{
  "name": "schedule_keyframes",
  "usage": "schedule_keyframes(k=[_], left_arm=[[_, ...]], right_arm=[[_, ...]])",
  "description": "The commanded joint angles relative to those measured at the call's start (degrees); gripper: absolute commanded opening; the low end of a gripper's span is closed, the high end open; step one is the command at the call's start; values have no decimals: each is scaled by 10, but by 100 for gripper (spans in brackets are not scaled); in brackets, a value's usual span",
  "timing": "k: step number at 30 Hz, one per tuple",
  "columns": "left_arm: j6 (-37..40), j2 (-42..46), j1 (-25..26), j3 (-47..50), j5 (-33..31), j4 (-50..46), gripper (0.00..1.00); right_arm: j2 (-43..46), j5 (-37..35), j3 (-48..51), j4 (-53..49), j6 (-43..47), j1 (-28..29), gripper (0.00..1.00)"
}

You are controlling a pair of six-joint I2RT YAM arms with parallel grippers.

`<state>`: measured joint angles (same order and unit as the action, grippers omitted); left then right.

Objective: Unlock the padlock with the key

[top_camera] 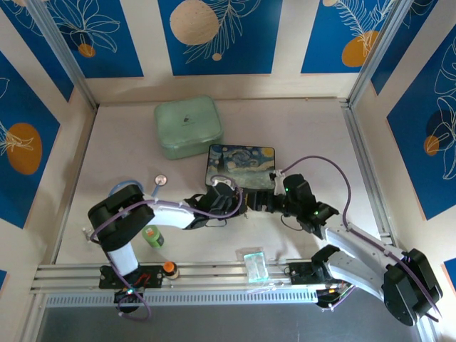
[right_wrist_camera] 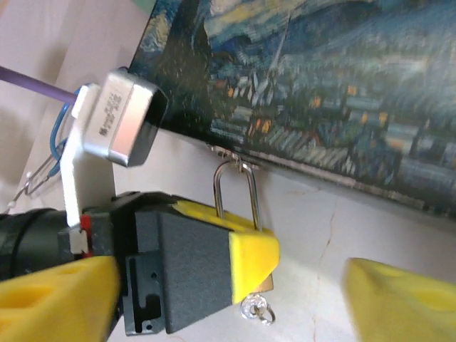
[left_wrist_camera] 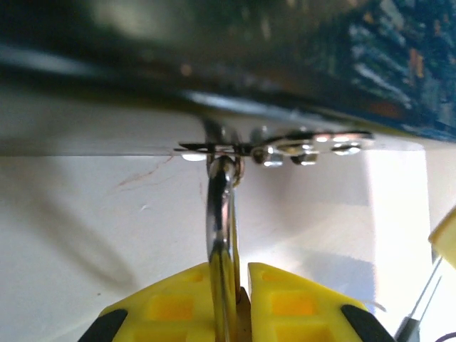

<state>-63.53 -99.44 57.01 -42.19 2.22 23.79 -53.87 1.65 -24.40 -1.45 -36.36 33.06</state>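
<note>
The brass padlock (right_wrist_camera: 268, 283) hangs by its thin silver shackle (right_wrist_camera: 235, 187) from the metal clasp (left_wrist_camera: 285, 149) on the front of the starry-night box (top_camera: 241, 165). My left gripper (left_wrist_camera: 239, 274) is shut on the padlock body (left_wrist_camera: 247, 313), and its shackle (left_wrist_camera: 219, 214) rises from between the yellow fingers (left_wrist_camera: 171, 303). In the right wrist view a yellow finger (right_wrist_camera: 253, 249) of that gripper covers most of the padlock. The small silvery key (right_wrist_camera: 255, 308) with its ring sticks out of the padlock's bottom. My right gripper (right_wrist_camera: 228, 303) stands open around it, its fingers (right_wrist_camera: 402, 299) well apart and touching nothing.
A mint-green case (top_camera: 188, 127) lies behind the box. A round silver disc (top_camera: 161, 180) sits to the left, and a small green bottle (top_camera: 152, 236), an orange knob (top_camera: 169, 268) and a clear bag (top_camera: 254, 262) lie near the front rail. Both grippers (top_camera: 246, 202) meet at the box's front edge.
</note>
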Motion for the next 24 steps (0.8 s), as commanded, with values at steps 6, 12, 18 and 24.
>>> schedule_keyframes(k=[6, 12, 18, 24], left_arm=[[77, -1, 1, -19, -19, -216, 0], [97, -1, 1, -17, -33, -236, 2], [109, -7, 1, -23, -46, -250, 6], [107, -11, 8, -22, -47, -241, 10]], right_arm=[[-75, -55, -95, -78, -6, 4, 94], [-89, -73, -100, -48, -11, -4, 72], [-130, -74, -99, -46, -23, -6, 64], [-137, -75, -77, -31, -40, -4, 63]])
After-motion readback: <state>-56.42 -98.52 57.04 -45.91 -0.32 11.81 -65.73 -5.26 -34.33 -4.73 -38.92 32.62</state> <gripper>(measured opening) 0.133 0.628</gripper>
